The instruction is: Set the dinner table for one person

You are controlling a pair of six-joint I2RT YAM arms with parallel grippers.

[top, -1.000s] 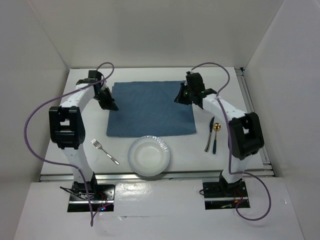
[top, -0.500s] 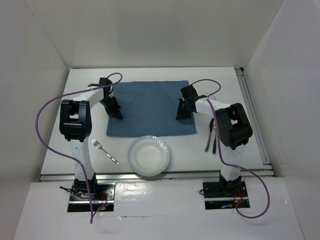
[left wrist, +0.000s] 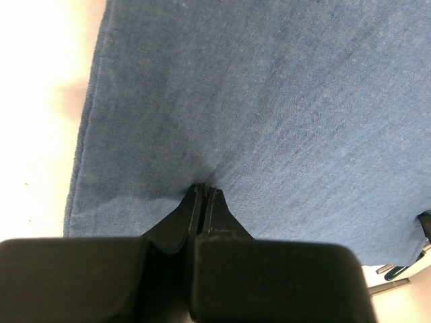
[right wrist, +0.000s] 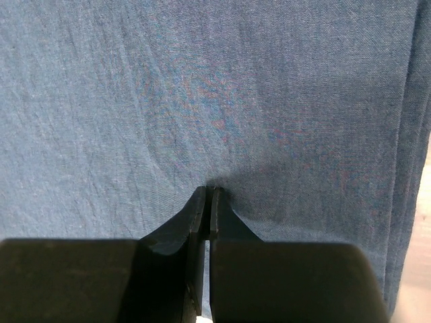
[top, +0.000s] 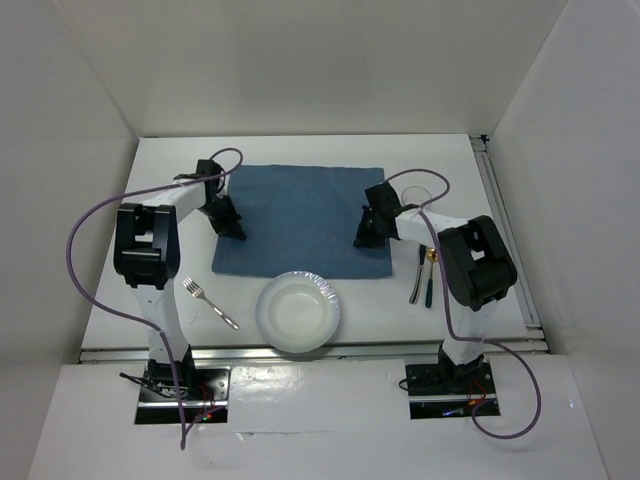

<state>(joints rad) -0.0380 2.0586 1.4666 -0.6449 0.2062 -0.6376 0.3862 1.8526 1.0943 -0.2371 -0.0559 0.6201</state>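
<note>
The white dinner table [top: 300, 150] carries a blue cloth mat [top: 300, 215] at its middle. My left gripper [top: 234, 231] is down on the mat's left part, jaws shut, with the cloth puckered at its tips [left wrist: 204, 188]. My right gripper [top: 362, 238] is down on the mat's right part, jaws shut the same way, pinching a small fold of cloth [right wrist: 207, 190]. The mat fills both wrist views [left wrist: 269, 101] [right wrist: 202, 87]. Bare table shows left of the mat in the left wrist view [left wrist: 40, 101].
A white paper bowl-shaped plate [top: 299, 311] sits just in front of the mat, touching its near edge. A fork [top: 210, 303] lies at the front left. A knife [top: 418, 272] and a gold-bowled spoon [top: 431, 272] lie right of the mat. Metal rails run along the right and near edges.
Both arms have folded lower and both grippers have come down onto the mat and slid toward the near side. The mat's top left corner has shifted slightly right.
</note>
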